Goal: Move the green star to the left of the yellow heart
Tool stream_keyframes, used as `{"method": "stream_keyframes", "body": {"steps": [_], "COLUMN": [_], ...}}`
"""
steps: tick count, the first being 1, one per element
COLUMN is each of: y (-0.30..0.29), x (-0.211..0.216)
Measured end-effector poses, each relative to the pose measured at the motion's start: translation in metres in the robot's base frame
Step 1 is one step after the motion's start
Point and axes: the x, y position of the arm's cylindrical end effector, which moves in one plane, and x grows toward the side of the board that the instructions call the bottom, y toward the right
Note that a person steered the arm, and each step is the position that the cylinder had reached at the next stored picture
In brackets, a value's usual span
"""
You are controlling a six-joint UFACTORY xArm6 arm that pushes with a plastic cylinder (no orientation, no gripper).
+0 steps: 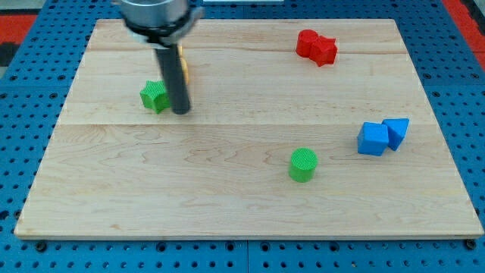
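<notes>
Dark and straight, the rod drops from the arm's grey wrist at the view's top left, and my tip rests on the bench touching or just beside the right side of the green star. No hand shows on this arm, only the rod, so nothing is spread, pressed together or pinched. Behind the rod, just toward the view's top right of the star, a sliver of the yellow heart shows; most of it is hidden by the rod, so its shape can barely be made out.

The star sits in the upper left part of the pale wooden board, near its left edge but with some bare wood between. Toward the view's bottom and centre lies wide open wood. A green cylinder stands alone low and right of centre. Near the right edge a blue cube touches a blue wedge-like block. Near the top edge, two red blocks sit pressed together.
</notes>
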Motion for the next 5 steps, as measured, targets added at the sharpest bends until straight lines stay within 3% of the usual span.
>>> {"method": "stream_keyframes", "body": {"steps": [1,2,3,4,5], "y": [-0.063,-0.072,-0.116,-0.174,-0.16], "x": [-0.009,0.016,0.024,-0.008,-0.058]}}
